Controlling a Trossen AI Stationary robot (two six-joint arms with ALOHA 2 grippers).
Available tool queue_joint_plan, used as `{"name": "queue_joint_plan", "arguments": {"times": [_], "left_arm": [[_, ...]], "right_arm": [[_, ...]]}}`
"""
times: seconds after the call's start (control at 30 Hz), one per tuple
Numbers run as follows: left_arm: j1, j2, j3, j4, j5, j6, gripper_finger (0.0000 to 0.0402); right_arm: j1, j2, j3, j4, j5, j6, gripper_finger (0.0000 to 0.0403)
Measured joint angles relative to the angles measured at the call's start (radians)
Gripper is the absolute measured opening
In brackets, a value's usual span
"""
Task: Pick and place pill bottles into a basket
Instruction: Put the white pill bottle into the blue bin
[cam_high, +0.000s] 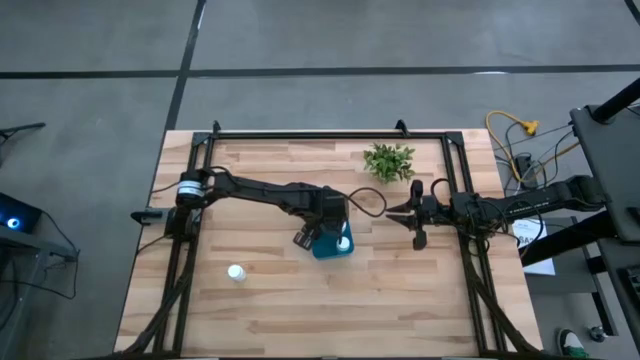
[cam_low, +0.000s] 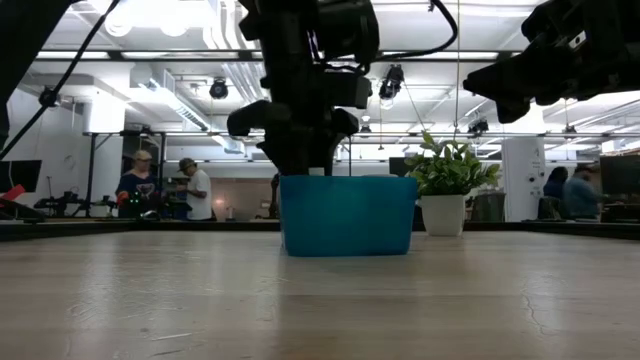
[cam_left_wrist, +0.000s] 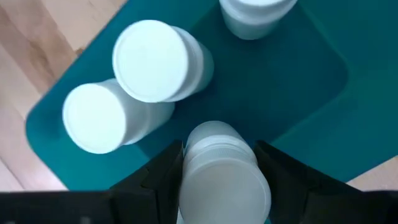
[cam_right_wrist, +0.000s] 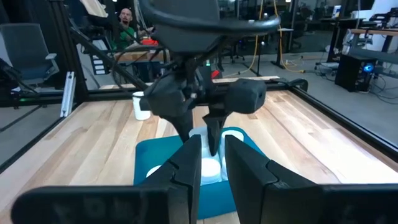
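Three bottles (cam_left_wrist: 152, 61) already lie in the basket (cam_left_wrist: 292, 106). My left gripper (cam_left_wrist: 217, 180) hangs over it, clenched on a fourth bottle (cam_left_wrist: 221, 171). One bottle (cam_high: 236, 272) stands on the table (cam_high: 400, 290), well apart. My right gripper (cam_high: 418, 214) waits beside the basket, fingers nearly together, empty.

Grey concrete floor (cam_high: 90, 120) — bright ceiling lights (cam_low: 170, 20)

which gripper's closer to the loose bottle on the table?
Left. The left gripper is over the basket, holding a bottle, with the loose bottle well off to the left. The right gripper waits past the basket's far side.
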Motion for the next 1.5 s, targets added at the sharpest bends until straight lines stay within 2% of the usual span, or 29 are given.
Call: {"name": "queue_joint_plan", "arguments": {"times": [0.53,0.7,0.8,1.5], "left_arm": [[0.002,0.025,-0.001,-0.019,0.01,-0.001,0.0158],[0.002,0.025,-0.002,-0.019,-0.061,-0.023,0.0209],[0.002,0.025,-0.002,-0.019,-0.067,-0.025,0.0227],[-0.026,0.01,0.039,-0.021,-0.104,-0.036,0.0234]], "right_arm": [[0.0,0.0,0.0,-0.005,0.017,0.007,0.0063],[0.0,0.0,0.0,-0.007,0.017,0.007,0.0063],[0.0,0.0,0.0,-0.007,0.017,0.007,0.0063],[0.0,0.0,0.0,-0.01,0.015,0.008,0.0063]]}}
